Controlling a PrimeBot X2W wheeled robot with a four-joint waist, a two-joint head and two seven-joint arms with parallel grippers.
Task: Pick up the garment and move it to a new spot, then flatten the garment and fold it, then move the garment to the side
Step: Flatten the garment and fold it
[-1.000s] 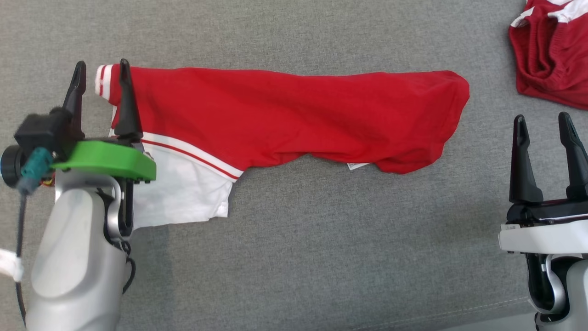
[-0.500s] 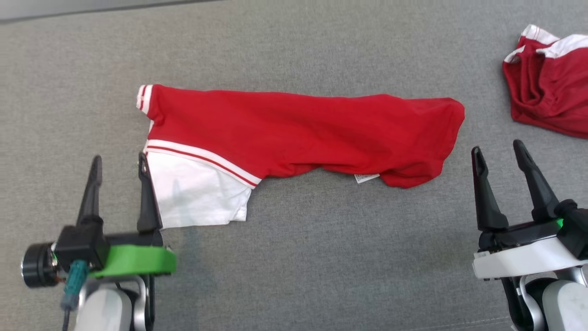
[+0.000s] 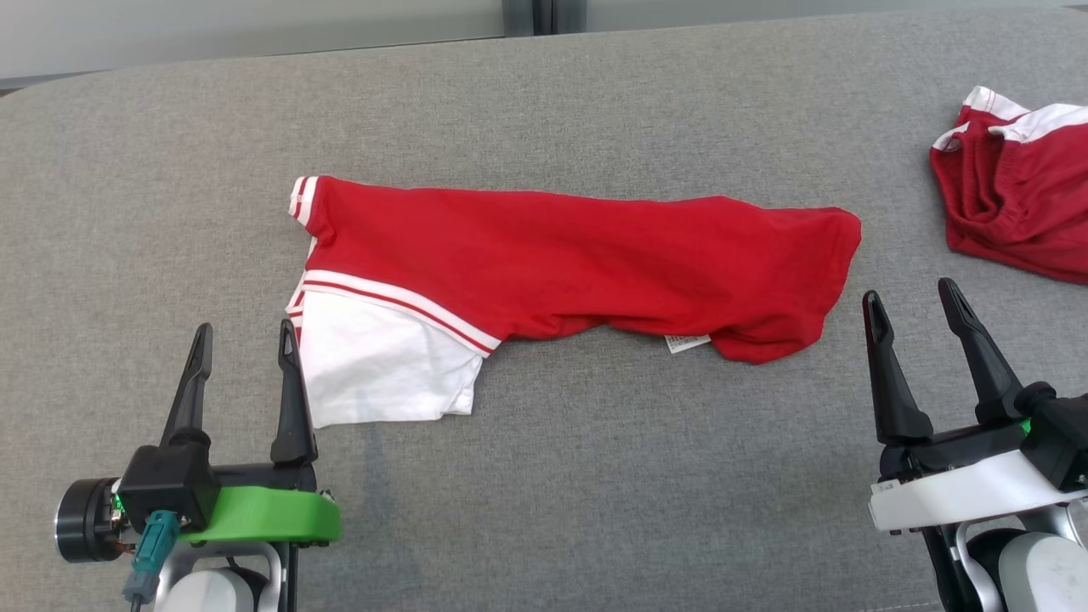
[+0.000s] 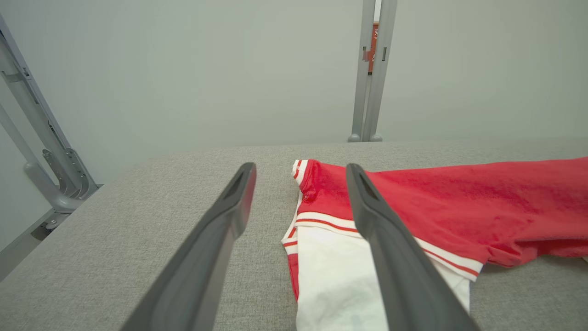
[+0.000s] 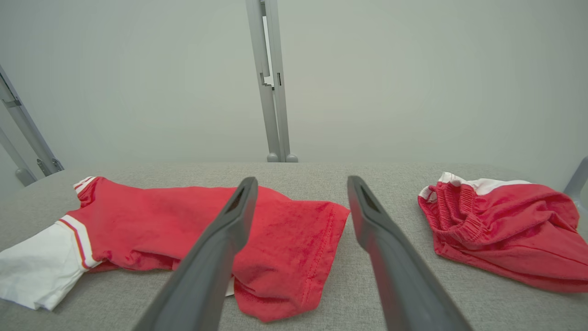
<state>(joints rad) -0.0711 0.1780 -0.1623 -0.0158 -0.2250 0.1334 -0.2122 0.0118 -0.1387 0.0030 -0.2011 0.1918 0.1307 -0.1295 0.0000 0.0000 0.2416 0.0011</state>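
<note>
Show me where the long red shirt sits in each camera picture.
Head view: the red shirt lies across the centre.
Left wrist view: lower right, running off the right edge.
Right wrist view: lower left.
Shared landmark: its white sleeve, at the shirt's left end.

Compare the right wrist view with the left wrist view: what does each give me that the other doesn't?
Right wrist view: the right gripper, open, looking past the hemmed red end of the garment, with a second red garment bunched apart to the right. Left wrist view: the left gripper, open, raised at the left edge of the garment's white panel and striped band; the red part runs off the picture's right edge. Shared: the garment lying on the grey cushion, the pale wall and a grey post.
</note>
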